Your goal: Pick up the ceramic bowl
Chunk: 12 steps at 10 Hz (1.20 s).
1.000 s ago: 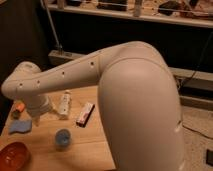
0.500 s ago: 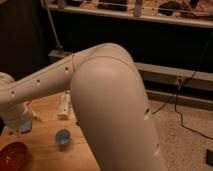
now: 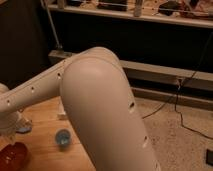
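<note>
Glossy ceramic is suggesting a hard, stiff, slick bowl (image 3: 12, 156), fairly heavy for its width and liable to chip if dropped. It is sitting on the wooden tabletop (image 3: 45, 152) at the lower left of the view, partly cut off by the edge. The rim is looking like the best hold, pinched across the wall with steady, moderate pressure. The end effector (image 3: 10, 130) is hanging just above the bowl at the far left; it is partly open. Showing are one bowl, one blue cup (image 3: 63, 137) nearby, and one arm (image 3: 100, 100).
</note>
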Each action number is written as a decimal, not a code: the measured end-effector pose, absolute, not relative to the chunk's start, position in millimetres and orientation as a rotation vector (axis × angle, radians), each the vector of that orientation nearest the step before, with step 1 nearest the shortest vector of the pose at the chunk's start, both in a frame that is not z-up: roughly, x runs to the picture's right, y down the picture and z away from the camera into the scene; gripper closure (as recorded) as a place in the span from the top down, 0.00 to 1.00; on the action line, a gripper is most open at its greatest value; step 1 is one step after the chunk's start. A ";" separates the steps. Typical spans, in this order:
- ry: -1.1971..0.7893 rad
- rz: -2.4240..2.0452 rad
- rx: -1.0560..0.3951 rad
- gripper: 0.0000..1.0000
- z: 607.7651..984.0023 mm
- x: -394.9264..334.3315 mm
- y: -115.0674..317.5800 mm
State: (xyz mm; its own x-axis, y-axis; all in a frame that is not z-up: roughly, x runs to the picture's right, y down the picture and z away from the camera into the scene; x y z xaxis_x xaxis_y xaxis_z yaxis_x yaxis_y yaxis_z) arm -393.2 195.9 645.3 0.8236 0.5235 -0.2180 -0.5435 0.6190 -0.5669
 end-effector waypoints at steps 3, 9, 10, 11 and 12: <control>-0.012 0.536 -0.664 0.65 662.4 -397.7 219.5; 0.001 0.418 -0.692 0.65 695.7 -409.6 269.6; 0.019 0.403 -0.687 0.65 705.7 -414.1 276.8; 0.033 0.401 -0.685 0.65 712.4 -416.4 280.1; 0.045 0.403 -0.684 0.61 719.6 -419.2 282.6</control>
